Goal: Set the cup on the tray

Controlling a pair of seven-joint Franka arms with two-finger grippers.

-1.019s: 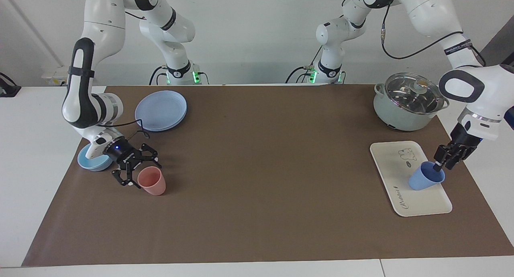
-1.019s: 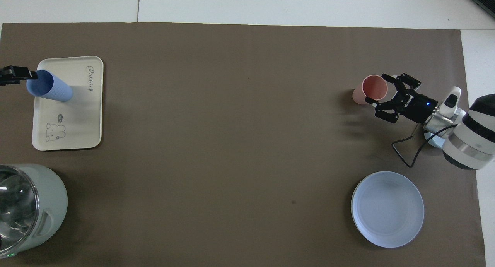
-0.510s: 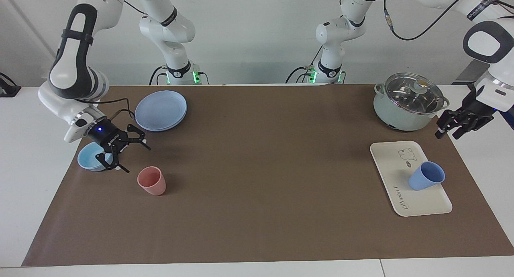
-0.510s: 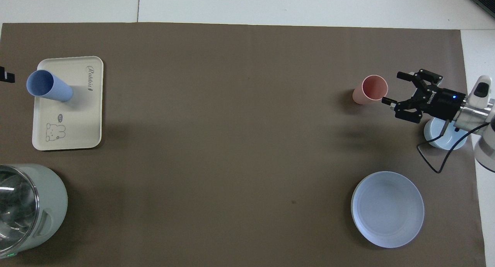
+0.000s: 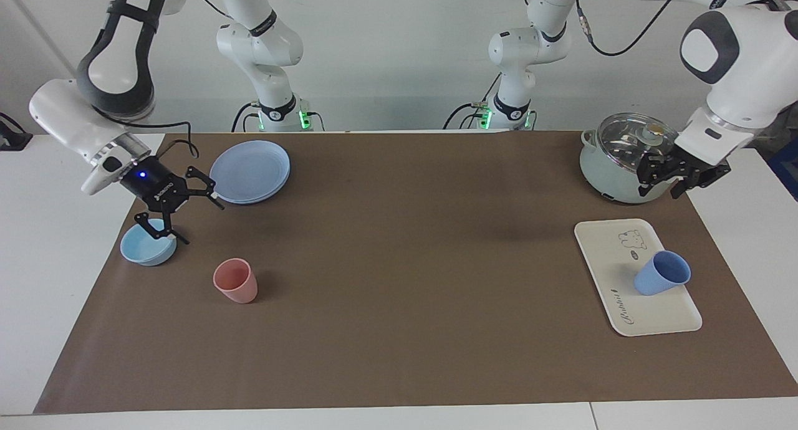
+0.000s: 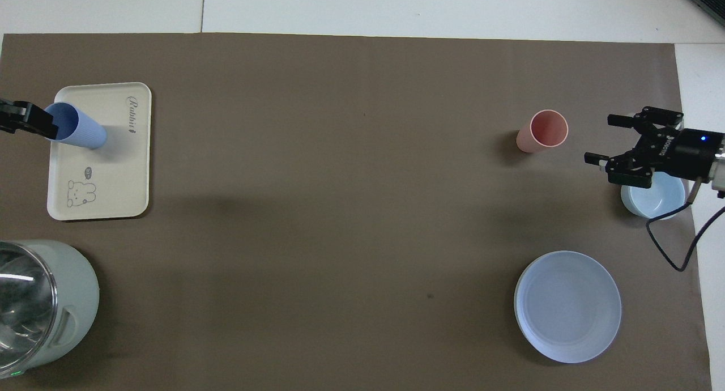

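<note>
The tabletop point(image 5: 399, 355) is being covered by a brown mat, and the things are being kept toward its two ends, with the middle left bare.

The lidded pot point(image 5: 633, 159) is standing at the left arm's end, close to the robots. The left hand point(image 5: 667, 179) is being held up in the air in front of the pot, over the tray, and nothing is being gripped in it; whether its fingers are fully parted cannot be told.

The cream tray point(image 5: 608, 274) is lying flat just farther from the robots than the pot, its long side running away from them, so a level place is being offered for the cup.

The blue plate point(image 5: 249, 171), the light-blue bowl point(image 5: 146, 249) and the pink cup point(image 5: 235, 281) are being left at the right arm's end. The right hand point(image 5: 181, 213) is hanging over the bowl with its fingers spread wide and empty; that arm is moving.

The periwinkle cup point(image 5: 662, 274) is resting on the tray, near the long edge at the tabletop's end, apart from both hands. It is standing upright on its narrow base, its long axis vertical and its open mouth pointing up. The placing is judged to be done, since the cup is being carried by the tray alone.
</note>
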